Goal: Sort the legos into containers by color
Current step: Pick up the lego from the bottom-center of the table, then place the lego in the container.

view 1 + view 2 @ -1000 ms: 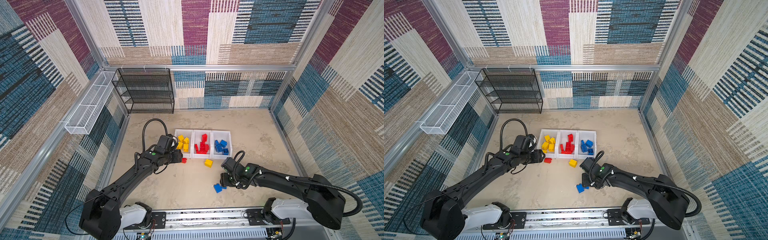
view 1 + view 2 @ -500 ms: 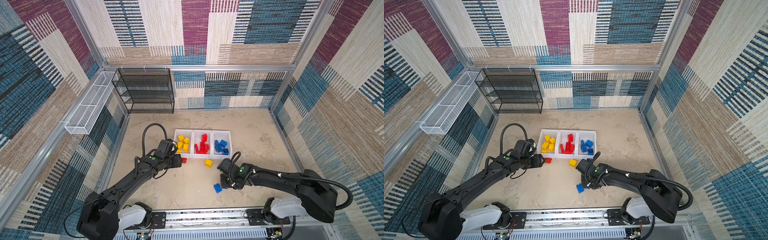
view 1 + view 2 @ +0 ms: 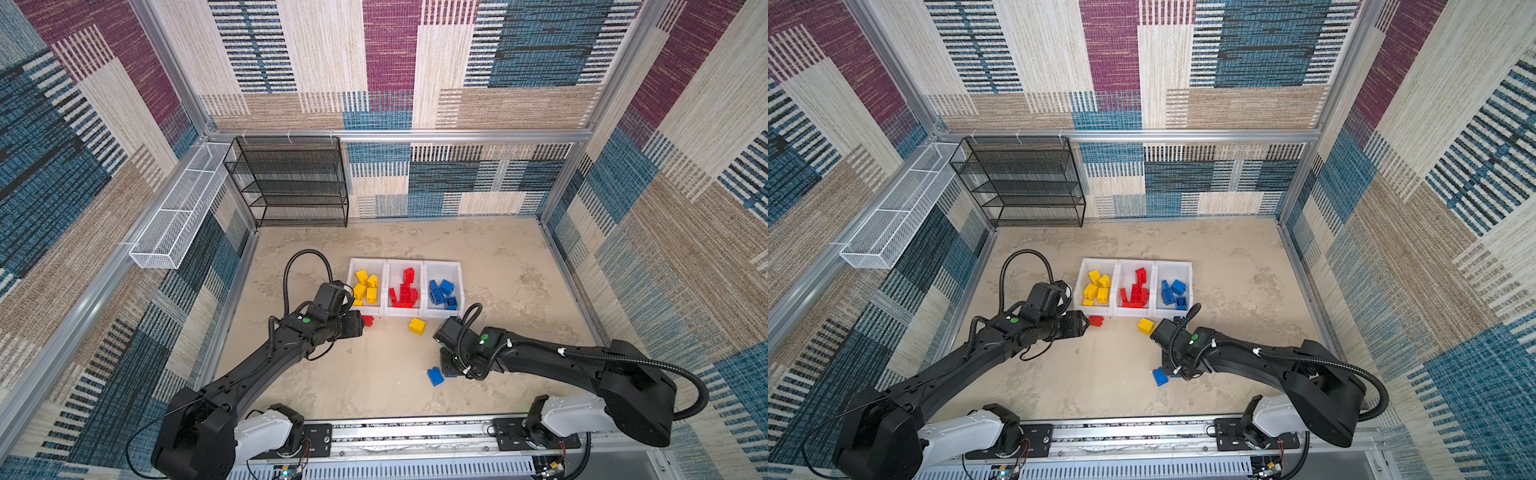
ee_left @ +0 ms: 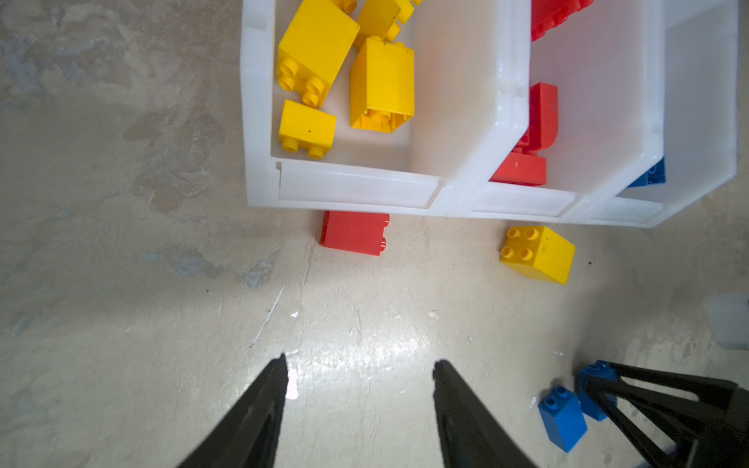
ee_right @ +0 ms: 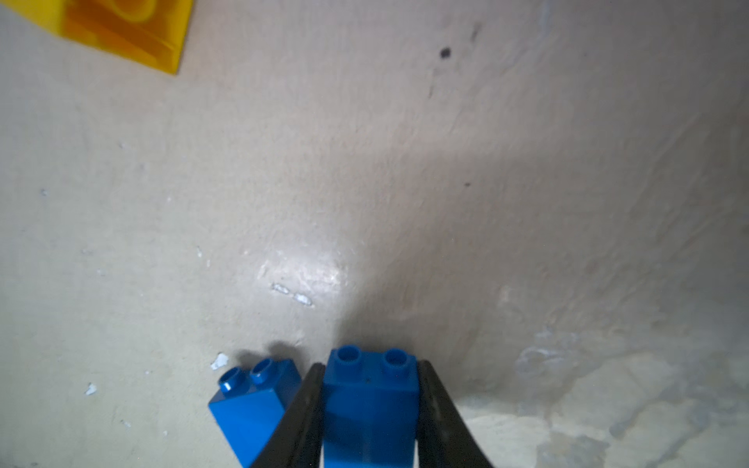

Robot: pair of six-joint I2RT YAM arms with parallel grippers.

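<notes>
While the right gripper (image 5: 371, 372) sits low over the desk (image 3: 498, 249), its jaws are clamped tight on a blue brick (image 5: 369, 405), one black finger flat against each side and the two studs poking out past the tips. Whether that brick rests on the desk or hangs clear of it, I cannot tell. Just beside it, outside the grip, a second blue brick (image 5: 251, 405) stands on the desk; both top views show it close by the gripper (image 3: 434, 376).

Over to the left gripper (image 4: 360, 364): jaws spread about halfway, nothing between them, hovering above bare desk a little short of the white bins (image 4: 356, 188). A red brick (image 4: 352, 233) lies on its side right up against the front lip of the bin nearest the left arm. A yellow brick (image 4: 539, 253) sits tilted on the desk farther along the row, just in front of the lips, apart from them.

Inside the bins, in a top view: yellow bricks (image 3: 365, 284) in the bin on the left arm's side, red bricks (image 3: 403, 291) in the middle, blue bricks (image 3: 442, 293) in the one nearest the right arm.
</notes>
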